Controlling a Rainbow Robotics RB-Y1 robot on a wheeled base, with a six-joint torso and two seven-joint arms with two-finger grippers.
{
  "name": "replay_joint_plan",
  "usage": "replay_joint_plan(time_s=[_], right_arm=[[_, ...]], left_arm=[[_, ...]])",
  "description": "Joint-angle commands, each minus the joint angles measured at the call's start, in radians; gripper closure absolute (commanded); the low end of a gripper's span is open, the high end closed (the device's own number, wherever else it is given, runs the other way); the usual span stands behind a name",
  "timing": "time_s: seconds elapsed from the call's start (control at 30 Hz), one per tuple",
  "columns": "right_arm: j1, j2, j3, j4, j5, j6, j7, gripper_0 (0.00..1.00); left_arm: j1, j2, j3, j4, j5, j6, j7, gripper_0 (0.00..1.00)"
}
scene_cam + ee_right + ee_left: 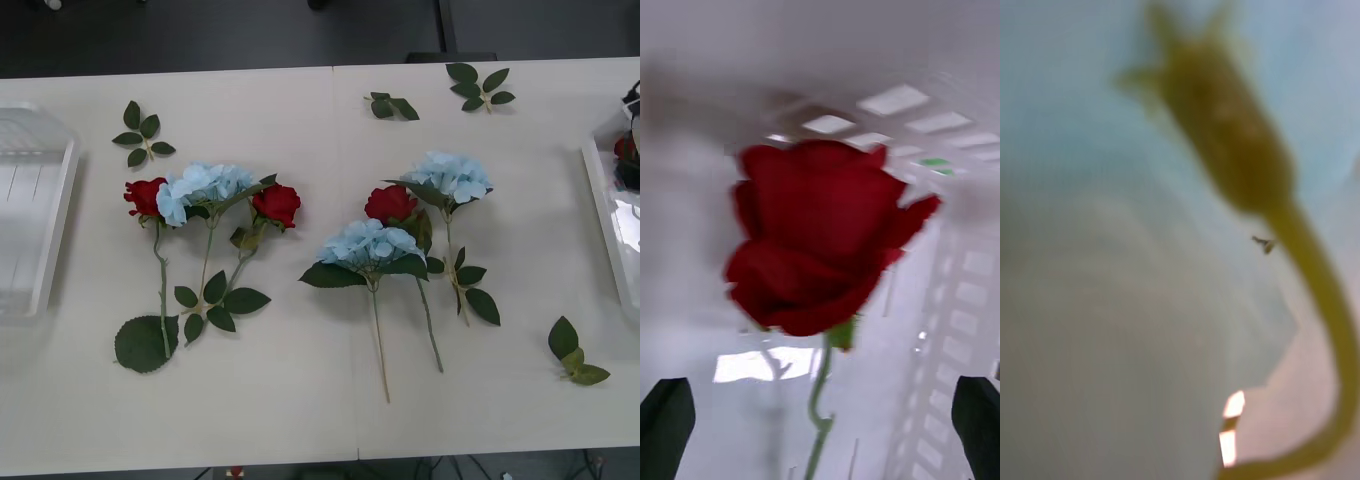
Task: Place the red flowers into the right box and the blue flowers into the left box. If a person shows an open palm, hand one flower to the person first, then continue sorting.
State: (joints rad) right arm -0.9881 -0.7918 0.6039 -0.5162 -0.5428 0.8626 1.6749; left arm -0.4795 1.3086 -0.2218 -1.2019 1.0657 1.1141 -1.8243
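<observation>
White tabletop below a dark floor strip, strewn with flowers. Left of centre: two red roses flanking a pale-blue hydrangea cluster, stems pointing toward the near edge. Right of centre: a third red rose between two more blue clusters, blooms touching. Loose green leaf sprigs scattered around. Left box at the far left edge, right box at the far right edge, dark shape and a bit of red inside it.

Right gripper seen from its wrist: black fingers spread wide at both corners, holding nothing, a fourth red rose lying against the box's white ribbed wall beyond them.

Left wrist camera pressed close to pale-blue petals and a blurred green stem; cannot tell how the left jaws stand.
</observation>
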Motion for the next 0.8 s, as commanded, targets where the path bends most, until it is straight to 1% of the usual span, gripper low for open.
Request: replay_joint_plan(time_s=[0.03,0.1,0.17,0.2,0.3,0.33,0.37,0.43,0.47,0.5,0.53,0.63,0.8], right_arm=[[-0.003,-0.093,-0.033,-0.206,-0.232,0.164,0.138,0.0],[-0.001,-0.116,-0.033,-0.275,-0.318,0.223,0.178,0.0],[0.005,-0.149,-0.033,-0.375,-0.447,0.32,0.192,0.0],[0.009,-0.158,-0.033,-0.413,-0.494,0.358,0.184,0.0],[0.037,-0.181,-0.033,-0.528,-0.595,0.458,0.147,0.0],[0.057,-0.191,-0.033,-0.579,-0.629,0.489,0.115,0.0],[0.075,-0.195,-0.033,-0.617,-0.651,0.503,0.088,0.0],[0.138,-0.219,-0.033,-0.728,-0.687,0.496,0.003,0.0],[0.157,-0.227,-0.033,-0.762,-0.692,0.487,-0.024,0.0],[0.203,-0.236,-0.033,-0.831,-0.686,0.464,-0.083,0.0],[0.241,-0.245,-0.033,-0.89,-0.677,0.437,-0.136,0.0],[0.312,-0.25,-0.033,-0.979,-0.661,0.38,-0.258,0.0],[0.336,-0.179,-0.033,-0.998,-0.571,0.374,-0.35,0.0]], left_arm=[[-0.134,-0.002,-0.088,0.107,-0.076,-0.094,-0.033,1.0],[-0.151,-0.015,-0.105,0.134,-0.102,-0.12,-0.033,1.0],[-0.16,-0.032,-0.117,0.166,-0.119,-0.16,-0.033,1.0],[-0.16,-0.037,-0.119,0.176,-0.121,-0.175,-0.033,0.94],[-0.16,-0.043,-0.122,0.183,-0.13,-0.2,-0.033,0.38],[-0.16,-0.043,-0.122,0.182,-0.13,-0.2,-0.033,0.26],[-0.16,-0.043,-0.122,0.183,-0.13,-0.2,-0.033,0.21],[-0.16,-0.043,-0.122,0.182,-0.127,-0.2,-0.035,0.04],[-0.16,-0.043,-0.122,0.182,-0.125,-0.2,-0.035,0.02],[-0.16,-0.045,-0.12,0.182,-0.122,-0.2,-0.036,0.0],[-0.16,-0.043,-0.122,0.179,-0.118,-0.198,-0.036,0.0],[-0.159,-0.043,-0.12,0.173,-0.11,-0.197,-0.039,0.0],[-0.159,-0.042,-0.12,0.147,-0.063,-0.154,-0.041,0.0]])
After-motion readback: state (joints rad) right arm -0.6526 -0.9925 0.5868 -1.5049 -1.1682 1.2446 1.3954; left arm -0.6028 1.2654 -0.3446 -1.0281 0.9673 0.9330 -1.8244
